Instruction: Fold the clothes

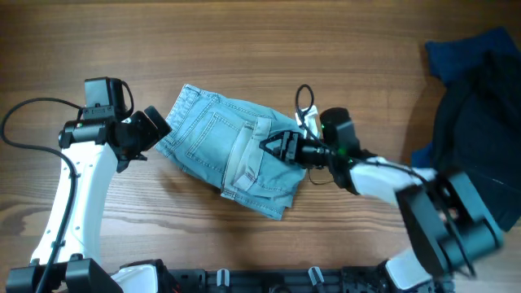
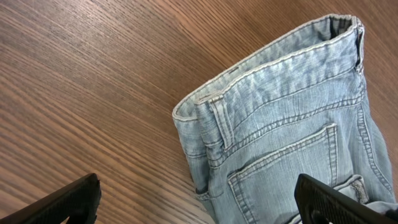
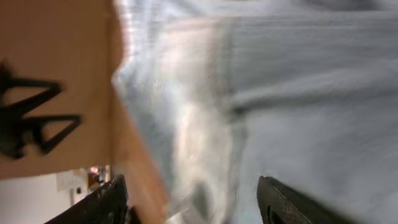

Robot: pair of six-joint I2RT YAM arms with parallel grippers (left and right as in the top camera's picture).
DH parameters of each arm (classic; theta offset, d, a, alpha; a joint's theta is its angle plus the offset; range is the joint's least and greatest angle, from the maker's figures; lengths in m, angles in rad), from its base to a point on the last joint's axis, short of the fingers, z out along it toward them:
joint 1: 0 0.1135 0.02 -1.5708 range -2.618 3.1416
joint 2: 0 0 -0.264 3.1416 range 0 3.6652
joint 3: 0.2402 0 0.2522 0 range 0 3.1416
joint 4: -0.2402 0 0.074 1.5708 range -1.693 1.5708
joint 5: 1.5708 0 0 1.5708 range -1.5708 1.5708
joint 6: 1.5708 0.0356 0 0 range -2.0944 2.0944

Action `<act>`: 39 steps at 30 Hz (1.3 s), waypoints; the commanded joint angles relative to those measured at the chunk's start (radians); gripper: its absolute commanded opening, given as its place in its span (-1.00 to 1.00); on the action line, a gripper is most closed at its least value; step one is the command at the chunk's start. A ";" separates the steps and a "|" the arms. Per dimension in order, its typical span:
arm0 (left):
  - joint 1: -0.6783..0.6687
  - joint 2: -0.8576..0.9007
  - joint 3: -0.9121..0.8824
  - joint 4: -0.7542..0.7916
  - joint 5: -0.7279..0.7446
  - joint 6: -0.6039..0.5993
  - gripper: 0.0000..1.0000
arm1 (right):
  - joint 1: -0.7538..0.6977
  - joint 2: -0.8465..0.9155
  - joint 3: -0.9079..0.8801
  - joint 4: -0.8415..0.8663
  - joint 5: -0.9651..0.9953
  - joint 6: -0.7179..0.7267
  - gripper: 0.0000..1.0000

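So, your jean shorts [image 1: 224, 150] lie folded near the middle of the table [image 1: 326, 49]. Your left gripper [image 1: 159, 130] sits just off their left end, jaws spread wide on nothing. Your right gripper [image 1: 273, 145] is over the shorts' right half, jaws parted too (wrist view's blurry). A dark fabric pile [image 1: 480, 130] sits at the right edge.

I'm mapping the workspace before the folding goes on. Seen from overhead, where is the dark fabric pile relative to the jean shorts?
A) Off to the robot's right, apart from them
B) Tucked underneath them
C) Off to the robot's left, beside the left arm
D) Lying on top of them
A: the dark fabric pile sits at the right edge of the table, with bare wood between it and the jean shorts in the middle.
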 commanded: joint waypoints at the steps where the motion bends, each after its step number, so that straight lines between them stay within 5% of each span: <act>1: 0.008 0.003 -0.005 0.000 -0.016 -0.002 0.99 | -0.024 0.180 0.106 -0.005 0.018 -0.046 0.34; 6: 0.008 0.003 -0.005 -0.001 -0.016 -0.002 1.00 | -0.027 0.264 0.190 -0.112 0.029 -0.080 -0.38; 19: 0.008 0.003 -0.005 0.000 -0.016 0.001 1.00 | -0.060 -0.160 0.332 -0.546 0.147 -0.190 -0.42; 30: 0.008 0.013 -0.005 0.081 -0.014 0.048 1.00 | -0.054 -0.326 0.359 -1.012 0.249 -0.245 -0.17; 39: 0.008 0.098 -0.005 0.117 0.006 0.047 1.00 | 0.128 -0.296 0.317 -1.017 0.272 -0.184 -0.81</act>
